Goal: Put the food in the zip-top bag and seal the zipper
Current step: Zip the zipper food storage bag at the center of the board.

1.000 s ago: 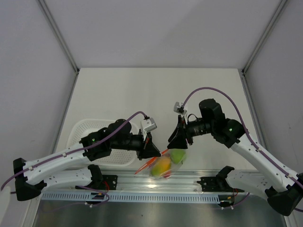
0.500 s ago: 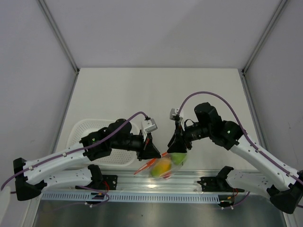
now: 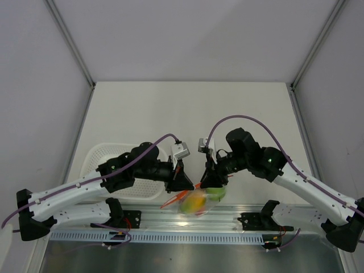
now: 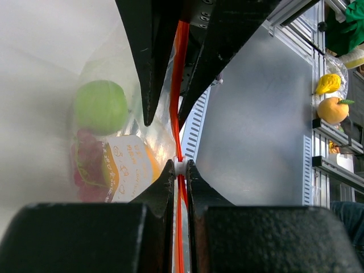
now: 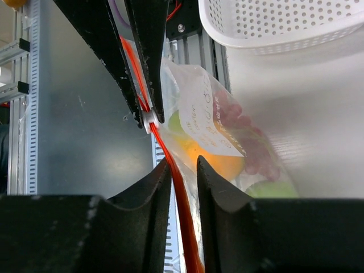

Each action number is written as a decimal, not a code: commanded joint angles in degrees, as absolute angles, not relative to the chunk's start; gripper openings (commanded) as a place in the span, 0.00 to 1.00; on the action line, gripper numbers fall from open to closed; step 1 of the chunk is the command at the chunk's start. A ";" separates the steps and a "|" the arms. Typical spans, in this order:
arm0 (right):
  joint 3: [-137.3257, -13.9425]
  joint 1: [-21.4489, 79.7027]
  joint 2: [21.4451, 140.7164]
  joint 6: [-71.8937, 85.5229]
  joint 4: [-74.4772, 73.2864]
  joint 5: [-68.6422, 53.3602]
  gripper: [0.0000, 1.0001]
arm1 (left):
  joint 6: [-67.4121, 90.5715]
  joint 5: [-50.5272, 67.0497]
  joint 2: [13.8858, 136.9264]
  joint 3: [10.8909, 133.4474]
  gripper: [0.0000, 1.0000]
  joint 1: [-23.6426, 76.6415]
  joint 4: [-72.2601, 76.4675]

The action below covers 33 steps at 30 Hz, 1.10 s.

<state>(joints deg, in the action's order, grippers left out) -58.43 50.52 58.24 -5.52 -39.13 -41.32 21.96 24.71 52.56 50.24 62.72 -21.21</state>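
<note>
The zip-top bag (image 3: 198, 200) hangs between both grippers over the table's near edge. Through its clear film I see the food: a green apple (image 4: 101, 107), red grapes (image 4: 85, 170) and an orange mango (image 5: 223, 165). My left gripper (image 4: 180, 170) is shut on the orange-red zipper (image 4: 178, 85), its tips pinching the white slider (image 4: 180, 166). My right gripper (image 5: 183, 170) straddles the same zipper (image 5: 177, 188) just beside the left one. The strip lies against its left finger, and a gap shows between the strip and its right finger. In the top view the left gripper (image 3: 185, 182) and the right gripper (image 3: 209, 180) almost touch.
A white perforated basket (image 3: 108, 165) stands at the left behind my left arm, and its rim (image 5: 284, 23) is lower than my grippers. An aluminium rail (image 3: 170, 219) runs along the near edge under the bag. Spare toy fruits (image 4: 333, 108) sit on a shelf off the table.
The right gripper has come down a little, and its jaws have narrowed round the zipper. The left arm has held still.
</note>
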 commanded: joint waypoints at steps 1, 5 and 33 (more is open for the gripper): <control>-60.82 51.06 58.62 -6.86 -39.02 -39.90 0.26 | 21.53 26.63 52.73 53.44 0.01 62.84 -19.34; -60.91 51.15 58.71 -5.98 -38.94 -37.97 0.00 | 21.53 26.63 53.00 53.53 0.01 62.93 -19.60; -54.76 42.63 49.13 6.94 -38.50 -18.11 0.00 | 21.44 16.27 50.28 53.00 0.01 61.88 -26.98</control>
